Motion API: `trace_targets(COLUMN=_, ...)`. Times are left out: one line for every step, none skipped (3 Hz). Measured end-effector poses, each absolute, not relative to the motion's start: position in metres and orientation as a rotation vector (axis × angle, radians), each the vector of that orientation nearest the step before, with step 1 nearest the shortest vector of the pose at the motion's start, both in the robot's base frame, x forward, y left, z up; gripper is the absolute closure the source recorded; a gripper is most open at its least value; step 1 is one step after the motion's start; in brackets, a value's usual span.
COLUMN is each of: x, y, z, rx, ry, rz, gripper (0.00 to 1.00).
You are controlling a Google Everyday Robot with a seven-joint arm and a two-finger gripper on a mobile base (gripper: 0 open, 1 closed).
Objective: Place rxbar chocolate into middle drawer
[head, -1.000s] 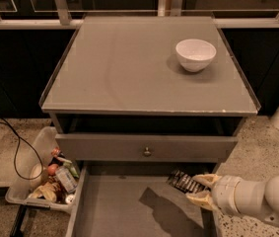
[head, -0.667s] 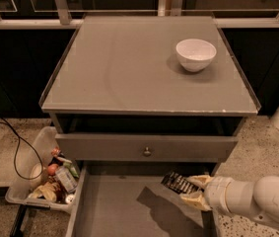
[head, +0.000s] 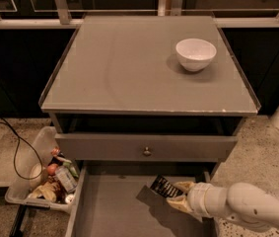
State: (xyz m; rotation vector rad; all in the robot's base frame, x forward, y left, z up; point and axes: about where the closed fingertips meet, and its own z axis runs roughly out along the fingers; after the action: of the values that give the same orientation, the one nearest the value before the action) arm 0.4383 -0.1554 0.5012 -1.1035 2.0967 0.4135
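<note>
While pinched at its right end between the nearly closed fingers (head: 182, 185) of the gripper (head: 178, 195), held tilted over the right part of the middle drawer (head: 110, 207), seemingly apart from its floor: rxbar chocolate (head: 164, 186), free end overhanging toward the drawer's centre.

Risk of pivoting or slipping, given so short a grip. Risk, if released from this height, of bouncing against the drawer's right wall or landing on edge.

Just above the drawer, knobbed drawer front (head: 146, 147); risk of clipping it on any upward wrist move.

Beyond the drawer's left wall, bin of clutter (head: 33, 181); unlikely hazard. Well above the drawer, white bowl (head: 195, 54); no involvement judged.
</note>
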Motion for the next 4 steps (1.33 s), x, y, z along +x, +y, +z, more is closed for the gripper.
trace_targets(x=0.448, y=-0.147, z=0.46, rx=-1.085, ry=2.087, rz=0.429, gripper=1.0)
trace_targets(x=0.458, y=-0.138, z=0.427, rx=-1.076, ry=2.069, rz=0.441, gripper=1.0)
trace_targets(x=0.469, y=-0.132, z=0.4, rx=-1.083, ry=2.077, rz=0.448, gripper=1.0)
trace_targets(x=0.474, y=-0.128, z=0.382, rx=-1.095, ry=2.091, rz=0.452, gripper=1.0)
